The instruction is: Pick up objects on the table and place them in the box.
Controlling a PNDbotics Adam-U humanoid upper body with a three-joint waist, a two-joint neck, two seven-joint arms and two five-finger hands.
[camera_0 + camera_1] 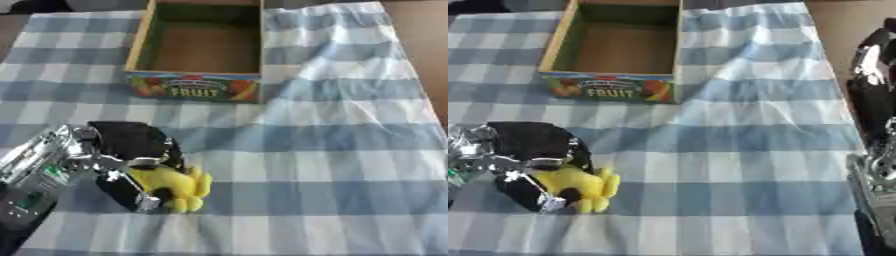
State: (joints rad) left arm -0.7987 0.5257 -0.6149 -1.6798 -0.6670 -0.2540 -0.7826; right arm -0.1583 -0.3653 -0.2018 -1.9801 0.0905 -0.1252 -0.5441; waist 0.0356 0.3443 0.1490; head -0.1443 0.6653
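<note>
Left hand closed on the yellow object at the near-left of the tabletop, with the open box lying beyond it.

The left hand enters from the lower left, its fingers and thumb curled around a yellow object, a small banana-like bunch that rests on or just above the checked cloth. The box, labelled FRUIT on its near wall, stands at the far centre-left, open and apparently empty, well apart from the hand and slightly to its right. The transfer therefore appears to run away from the robot, toward the far side of the tabletop. The right hand shows only at the right edge of the right eye view; whether its fingers are open cannot be told. The left hand is plainly the nearer to both object and box.
</note>
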